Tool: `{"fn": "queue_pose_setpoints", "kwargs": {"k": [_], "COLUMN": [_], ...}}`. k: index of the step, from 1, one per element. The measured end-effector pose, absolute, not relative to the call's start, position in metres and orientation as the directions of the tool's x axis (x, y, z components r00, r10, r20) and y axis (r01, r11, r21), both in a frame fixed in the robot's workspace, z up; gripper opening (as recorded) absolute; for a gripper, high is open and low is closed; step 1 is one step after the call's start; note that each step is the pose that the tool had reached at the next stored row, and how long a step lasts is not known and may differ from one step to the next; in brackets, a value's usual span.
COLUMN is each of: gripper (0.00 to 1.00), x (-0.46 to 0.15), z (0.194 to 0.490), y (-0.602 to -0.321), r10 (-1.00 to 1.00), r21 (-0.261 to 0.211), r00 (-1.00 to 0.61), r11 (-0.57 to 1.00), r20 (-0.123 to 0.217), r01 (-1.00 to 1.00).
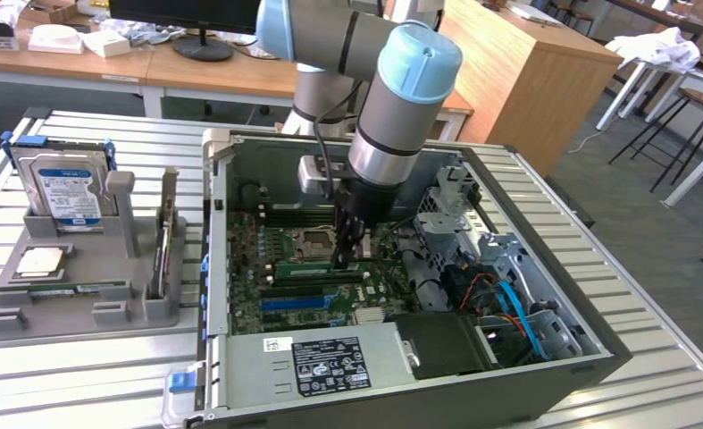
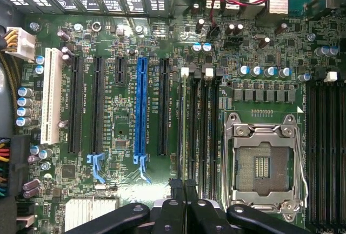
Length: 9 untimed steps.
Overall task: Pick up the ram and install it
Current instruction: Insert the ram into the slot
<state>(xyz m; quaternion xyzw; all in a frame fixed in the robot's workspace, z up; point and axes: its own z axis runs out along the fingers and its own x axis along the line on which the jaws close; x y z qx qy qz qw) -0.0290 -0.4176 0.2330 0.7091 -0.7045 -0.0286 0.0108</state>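
Jaws are pinched on the top edge of the ram (image 2: 184, 126), which stands edge-on in a memory slot beside the open CPU socket (image 2: 263, 164), deep in the PC case (image 1: 590, 357). I can't tell if it's fully seated. If the notch is off or the white end latch (image 2: 185, 72) isn't open, pushing down could flex the motherboard (image 2: 119, 191) or seat only one end. A sideways slip puts the fingertips (image 2: 174, 191) near the bare socket contacts.
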Motion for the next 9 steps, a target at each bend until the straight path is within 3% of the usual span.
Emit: {"fn": "queue_pose_setpoints", "kwargs": {"k": [9], "gripper": [0.11], "x": [-0.0293], "z": [0.2318], "y": [-0.4177], "r10": [-1.000], "r21": [0.056], "r00": [0.006], "r11": [-0.007], "r20": [-0.025], "r01": [-0.998]}}
